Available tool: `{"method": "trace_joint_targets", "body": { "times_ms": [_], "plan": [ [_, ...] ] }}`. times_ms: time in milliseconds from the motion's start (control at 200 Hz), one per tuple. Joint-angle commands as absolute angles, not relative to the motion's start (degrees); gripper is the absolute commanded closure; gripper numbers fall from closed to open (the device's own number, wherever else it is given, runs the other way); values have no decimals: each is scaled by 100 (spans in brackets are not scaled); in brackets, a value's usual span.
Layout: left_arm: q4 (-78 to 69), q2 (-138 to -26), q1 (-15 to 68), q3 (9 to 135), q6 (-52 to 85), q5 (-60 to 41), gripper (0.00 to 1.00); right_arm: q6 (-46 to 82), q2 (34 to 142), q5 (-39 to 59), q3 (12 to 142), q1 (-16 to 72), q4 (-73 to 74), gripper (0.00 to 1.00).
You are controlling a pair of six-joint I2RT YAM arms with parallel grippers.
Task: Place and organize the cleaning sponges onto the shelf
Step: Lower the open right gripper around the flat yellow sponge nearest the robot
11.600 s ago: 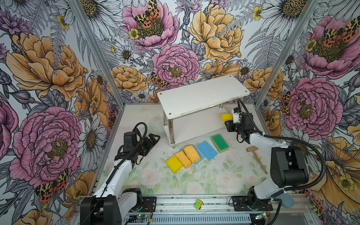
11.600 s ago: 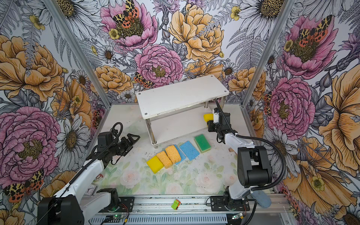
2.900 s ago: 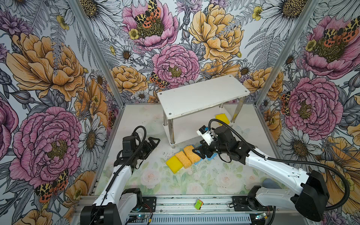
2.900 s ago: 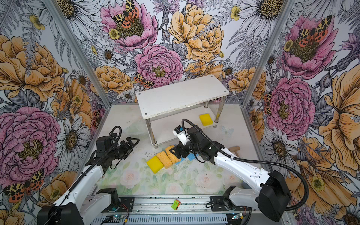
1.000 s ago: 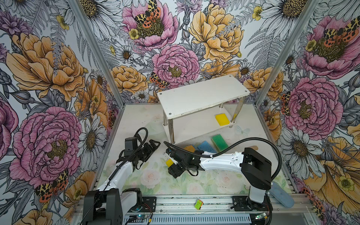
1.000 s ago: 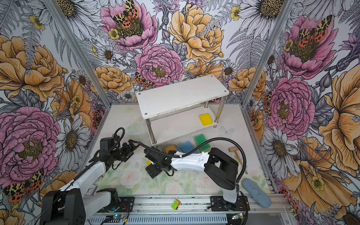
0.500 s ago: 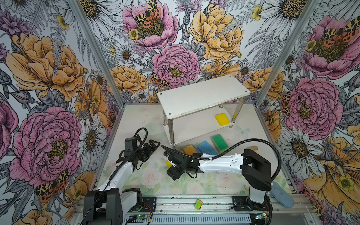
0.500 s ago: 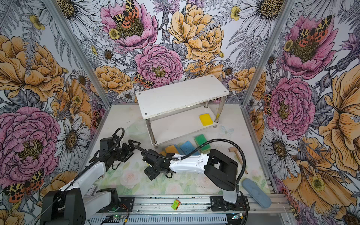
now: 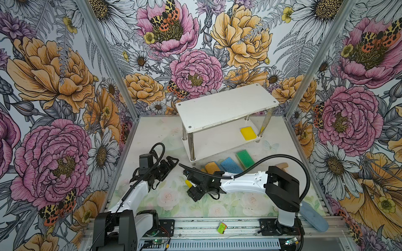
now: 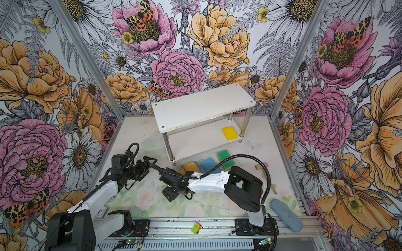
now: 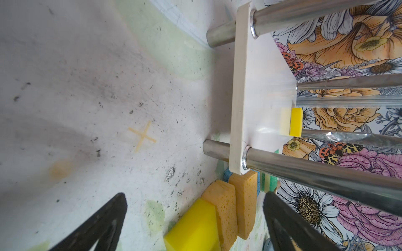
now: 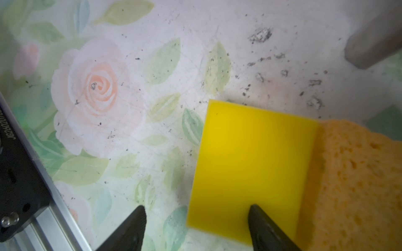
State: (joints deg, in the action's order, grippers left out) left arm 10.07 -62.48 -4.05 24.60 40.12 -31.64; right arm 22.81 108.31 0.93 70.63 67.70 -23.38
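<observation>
The shelf [image 9: 226, 106] [image 10: 202, 104] stands at the back, and one bright yellow sponge [image 9: 248, 133] [image 11: 295, 121] lies at the right end of its lower board. In front of it on the mat is a row of sponges: green [image 9: 244, 158], blue [image 9: 230, 164], orange [image 9: 210, 167] [image 11: 224, 208] and yellow [image 12: 254, 165] [image 11: 195, 226]. My right gripper [image 9: 191, 188] [image 12: 195, 208] reaches across to the left end of the row. It hangs open just above the yellow sponge's near edge, one fingertip over it and one over the mat. My left gripper [image 9: 171, 162] [image 11: 194, 195] is open and empty beside the row.
A wooden mallet [image 9: 281, 166] lies right of the green sponge. A blue-grey oval pad [image 9: 313, 215] rests at the front right corner. The shelf's chrome front leg [image 12: 369, 43] stands close behind the yellow sponge. A metal rail [image 9: 217, 223] runs along the front edge.
The right arm left a yellow sponge on the lower board, then swung left along the row. In the last second it settled slightly lower over the yellow sponge. The left arm barely moved.
</observation>
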Motion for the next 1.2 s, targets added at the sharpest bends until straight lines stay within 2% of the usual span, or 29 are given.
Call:
{"method": "trace_joint_targets", "body": {
  "times_ms": [0, 155, 335, 811, 1196],
  "plan": [
    [818, -6241, -466, 2408, 3960, -3318, 1, 2139, 10990, 508, 7229, 6768, -2294, 25],
    [851, -6236, -460, 2401, 3946, -3290, 1, 1990, 11025, 981, 7277, 6798, -2222, 29],
    [861, -6267, -479, 2409, 3911, -3250, 1, 1890, 10912, 1039, 7243, 6839, -2131, 31],
    [757, -6494, -510, 2417, 3863, -3256, 1, 1984, 10224, 37, 7063, 6855, -2135, 18],
    [680, -6530, -518, 2391, 3877, -3307, 1, 2109, 10613, -310, 6945, 6838, -1963, 12]
  ]
}}
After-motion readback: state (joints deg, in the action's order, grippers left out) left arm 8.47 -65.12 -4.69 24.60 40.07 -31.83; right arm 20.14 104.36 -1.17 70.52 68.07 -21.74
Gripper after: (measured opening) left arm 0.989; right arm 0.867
